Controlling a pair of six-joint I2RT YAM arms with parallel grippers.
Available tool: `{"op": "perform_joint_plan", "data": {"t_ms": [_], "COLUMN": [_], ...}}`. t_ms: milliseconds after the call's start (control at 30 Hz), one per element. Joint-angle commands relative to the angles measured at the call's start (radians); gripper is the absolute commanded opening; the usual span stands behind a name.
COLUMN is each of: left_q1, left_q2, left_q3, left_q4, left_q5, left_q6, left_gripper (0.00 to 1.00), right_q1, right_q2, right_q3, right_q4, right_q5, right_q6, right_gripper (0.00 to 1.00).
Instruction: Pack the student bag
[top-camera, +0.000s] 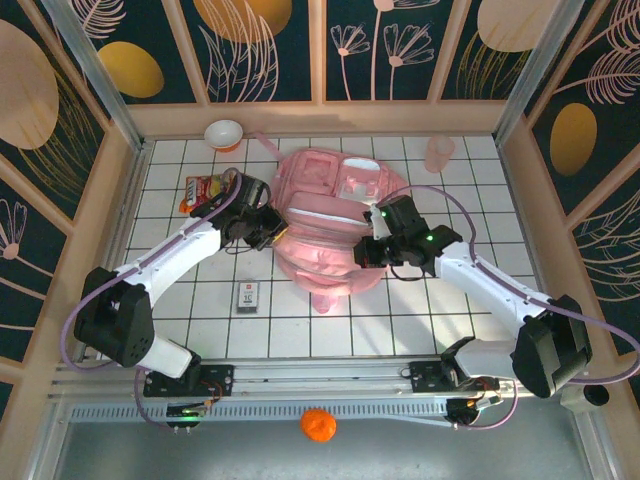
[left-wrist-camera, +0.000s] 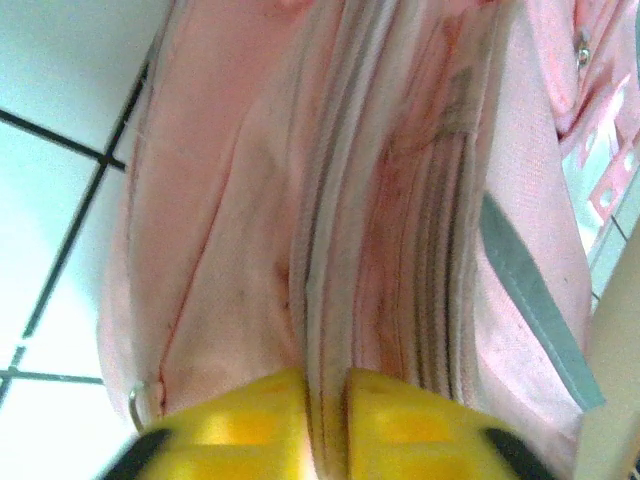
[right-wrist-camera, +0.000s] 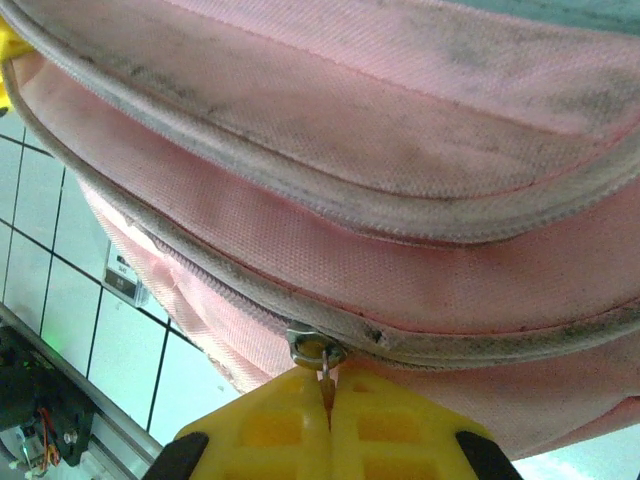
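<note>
Student bag (top-camera: 320, 200) lies mid-worktop (top-camera: 300, 320) between both arms: right fingers (right-wrist-camera: 280, 425) are clamped on a zipper pull (right-wrist-camera: 323, 368), apparently to draw a pocket open, while left fingers (left-wrist-camera: 250, 420) pinch a seam (left-wrist-camera: 325, 300), likely bracing the fabric

We see a white tiled tabletop (top-camera: 330, 330) w/ wood-framed walls (top-camera: 320, 118) round it, dark panels w/ leaf prints. Far left corner: 1 white bowl (top-camera: 223, 133), upright, orange-ish rim. Just nearer, 1 red-yellow snack packet (top-camera: 198, 192), lying flat. Near-left of centre: 1 small black-and-white box (top-camera: 248, 297), flat. Far right: 1 translucent pink cup (top-camera: 439, 153), upright. 1 orange ball (top-camera: 318, 425) sits on the grey metal ledge (top-camera: 200, 445) in front.
</note>
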Motion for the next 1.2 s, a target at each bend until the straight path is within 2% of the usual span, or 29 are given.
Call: {"op": "perform_joint_plan", "data": {"t_ms": [0, 67, 167, 267, 467, 600, 700, 800, 967, 1033, 1167], "left_q1": [0.041, 0.041, 0.042, 0.041, 0.041, 0.041, 0.040, 0.026, -0.098, -0.141, -0.185], "left_q2": [-0.034, -0.065, -0.108, -0.144, -0.191, -0.260, -0.266, -0.241, -0.211, -0.176, -0.082], "left_q3": [0.016, -0.010, -0.038, -0.055, -0.055, -0.127, -0.141, -0.127, -0.127, -0.127, -0.064], "left_q4": [0.073, 0.146, 0.211, 0.279, 0.398, 0.509, 0.485, 0.386, 0.314, 0.298, 0.267], "left_q5": [-0.068, -0.028, -0.014, -0.002, 0.054, 0.212, 0.292, 0.380, 0.349, 0.339, 0.329], "left_q6": [0.120, 0.180, 0.305, 0.464, 0.868, 1.218, 1.417, 1.633, 1.945, 1.999, 2.006], "left_gripper": [0.37, 0.48, 0.55, 0.56, 0.56, 0.57, 0.59, 0.61, 0.68, 0.67, 0.64], "right_q1": [-0.008, -0.009, -0.009, -0.009, -0.009, -0.003, 0.000, 0.006, 0.008, 0.008, 0.009], "right_q2": [-0.018, -0.017, -0.007, -0.005, -0.009, -0.017, -0.021, -0.030, -0.038, -0.042, -0.048], "right_q3": [-0.001, -0.003, -0.003, -0.003, 0.002, 0.000, 0.003, 0.002, -0.010, -0.019, -0.032], "right_q4": [-0.041, -0.027, -0.018, -0.011, 0.004, 0.033, 0.054, 0.075, 0.098, 0.106, 0.109], "right_q5": [-0.027, -0.030, -0.052, -0.071, -0.088, -0.082, -0.085, -0.089, -0.094, -0.096, -0.103], "right_q6": [-0.026, -0.027, -0.038, -0.051, -0.070, -0.060, -0.058, -0.057, -0.058, -0.054, -0.052], "right_gripper": [0.00, 0.00, 0.00, 0.00, 0.00, 0.00, 0.00, 0.00, 0.00, 0.00, 0.00]}}
